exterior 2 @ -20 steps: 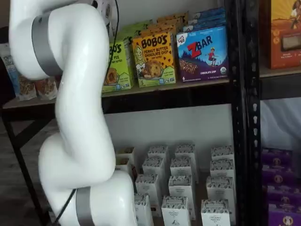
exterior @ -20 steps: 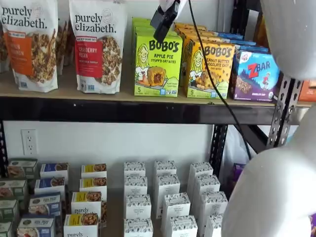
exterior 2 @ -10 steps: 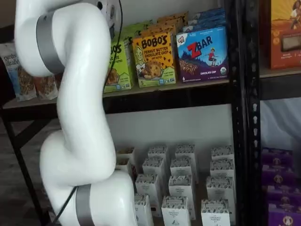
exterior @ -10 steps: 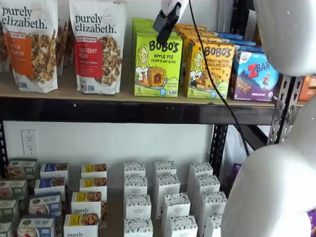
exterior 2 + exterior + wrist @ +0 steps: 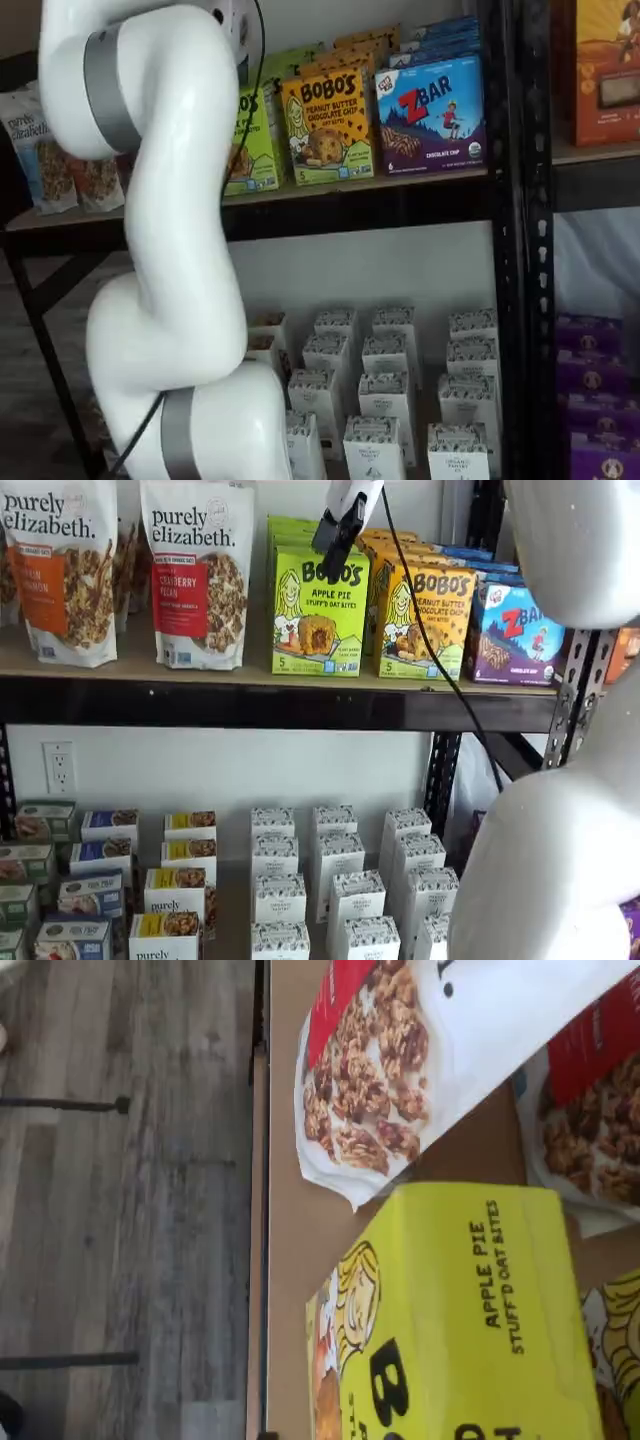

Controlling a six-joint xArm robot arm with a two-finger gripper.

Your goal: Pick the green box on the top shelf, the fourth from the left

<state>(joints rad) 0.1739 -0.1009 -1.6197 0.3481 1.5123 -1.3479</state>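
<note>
1. The top shelf point(image 5: 240, 670) is a tan wooden board with a thick black metal front rail; black perforated steel uprights point(image 5: 520, 200) carry it at its right end.
2. The green box point(image 5: 319, 610) is an upright lime-green cardboard carton with flat faces and sharp corners. It stands at the front edge of the board, between a glossy white granola pouch point(image 5: 198, 570) and a yellow-orange Bobo's box point(image 5: 425, 620).
3. Its front reads "BOBO'S Apple Pie Stuff'd Oat Bites", with a cartoon girl, a round pastry picture and a "5" at the bottom left corner.
4. The gripper point(image 5: 335, 542) hangs at the green box's upper front edge in a shelf view. Its black fingers show side-on, so whether they are apart or together cannot be told.
5. The wrist view alone shows the green box's top panel point(image 5: 470, 1310), the bare board point(image 5: 290, 1220) near its front edge, and grey wood-grain flooring point(image 5: 120, 1200) beyond it.
6. In a shelf view the white arm point(image 5: 170, 230) hides part of the green box point(image 5: 255, 140); a blue Zbar box point(image 5: 432, 115) shows fully there.
7. Small white cartons point(image 5: 340, 880) stand in rows on the lower level.
</note>
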